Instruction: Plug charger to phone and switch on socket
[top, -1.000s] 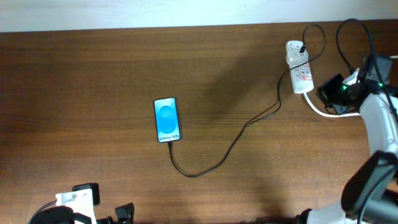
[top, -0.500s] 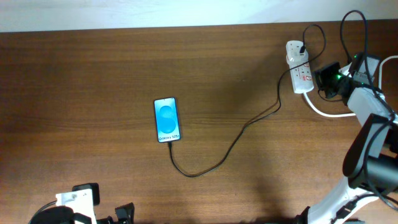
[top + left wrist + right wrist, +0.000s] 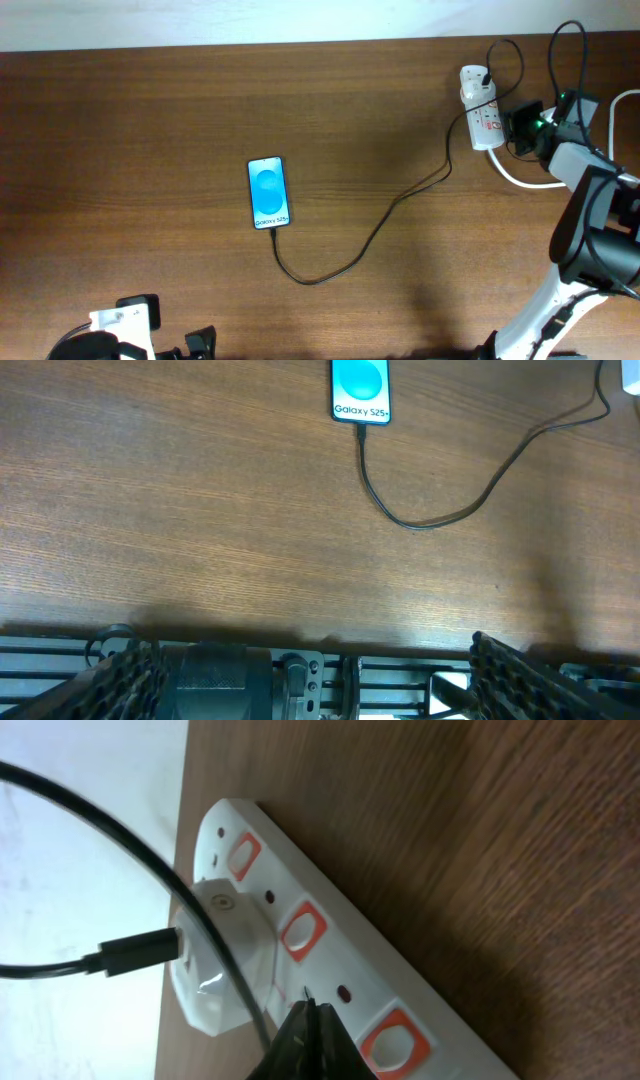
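Observation:
The phone (image 3: 268, 192) lies flat at mid-table with its blue screen lit; it also shows at the top of the left wrist view, phone (image 3: 361, 390). The charger (image 3: 370, 240), a thin black cable, runs from the phone's lower end in a loop to the white socket (image 3: 482, 110) at the far right. My right gripper (image 3: 512, 128) is shut and empty beside the strip. In the right wrist view its tips (image 3: 308, 1008) sit against the socket (image 3: 330, 960) between two red switches (image 3: 303, 932). My left gripper (image 3: 320, 680) stands open at the near edge, holding nothing.
A white adapter (image 3: 225, 955) is plugged into the strip's far end, with a black cable (image 3: 130, 955) entering it. The thick white cord (image 3: 530, 180) curves off to the right under my right arm. The table's back edge (image 3: 300, 45) meets a white wall.
My right gripper has moved down and toward the table's back edge, from beside the white cord to the side of the socket. Phone, cable and left arm are unmoved.

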### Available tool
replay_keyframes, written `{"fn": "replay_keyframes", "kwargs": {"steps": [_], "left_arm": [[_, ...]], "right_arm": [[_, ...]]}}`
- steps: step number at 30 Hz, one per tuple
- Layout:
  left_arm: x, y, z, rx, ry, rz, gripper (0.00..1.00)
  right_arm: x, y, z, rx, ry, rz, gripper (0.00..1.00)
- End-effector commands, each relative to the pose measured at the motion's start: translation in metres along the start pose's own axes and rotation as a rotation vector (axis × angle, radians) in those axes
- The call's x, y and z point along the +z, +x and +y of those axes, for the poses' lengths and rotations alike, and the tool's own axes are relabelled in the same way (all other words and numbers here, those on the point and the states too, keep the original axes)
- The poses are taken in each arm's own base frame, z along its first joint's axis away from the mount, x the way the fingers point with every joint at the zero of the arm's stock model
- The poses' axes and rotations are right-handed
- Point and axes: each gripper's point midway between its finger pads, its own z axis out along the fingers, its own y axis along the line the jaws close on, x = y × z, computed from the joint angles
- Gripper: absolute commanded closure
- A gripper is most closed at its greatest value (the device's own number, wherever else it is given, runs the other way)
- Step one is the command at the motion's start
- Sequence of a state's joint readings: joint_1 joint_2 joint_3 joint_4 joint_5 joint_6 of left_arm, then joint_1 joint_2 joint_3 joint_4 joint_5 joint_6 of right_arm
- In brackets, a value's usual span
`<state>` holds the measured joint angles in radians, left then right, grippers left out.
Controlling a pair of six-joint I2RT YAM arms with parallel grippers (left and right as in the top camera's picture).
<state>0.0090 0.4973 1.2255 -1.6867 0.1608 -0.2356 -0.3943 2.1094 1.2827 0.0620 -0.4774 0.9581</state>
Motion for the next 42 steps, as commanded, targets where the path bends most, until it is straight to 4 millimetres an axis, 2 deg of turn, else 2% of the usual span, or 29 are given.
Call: {"fn": "replay_keyframes", "kwargs": {"steps": [1,5,12,20,25,33,42], "left_arm": [[0.0,0.001,-0.001,-0.013,0.008,-0.003,0.0],[0.0,0.001,-0.001,-0.013,0.008,-0.003,0.0],[0.0,0.001,-0.001,-0.013,0.008,-0.003,0.01],[0.0,0.001,-0.001,-0.013,0.008,-0.003,0.01],[0.0,0.001,-0.001,-0.013,0.008,-0.003,0.01],[0.0,0.001,-0.001,-0.013,0.008,-0.003,0.0],[0.0,0.001,-0.001,-0.013,0.008,-0.003,0.01]], "right_arm": [[0.005,-0.005,0.0,-0.003,-0.014,-0.007,0.96],[0.007,-0.007,0.001,-0.011,-0.013,-0.031,0.96],[0.016,0.004,0.01,-0.048,0.008,-0.056,0.96],[0.019,0.002,0.009,-0.065,0.04,-0.104,0.96],[0.021,0.0,0.013,-0.143,0.047,-0.138,0.96],[0.026,0.009,0.022,-0.241,0.046,-0.144,0.96],[0.028,0.009,0.017,-0.296,0.063,-0.139,0.96]]}}
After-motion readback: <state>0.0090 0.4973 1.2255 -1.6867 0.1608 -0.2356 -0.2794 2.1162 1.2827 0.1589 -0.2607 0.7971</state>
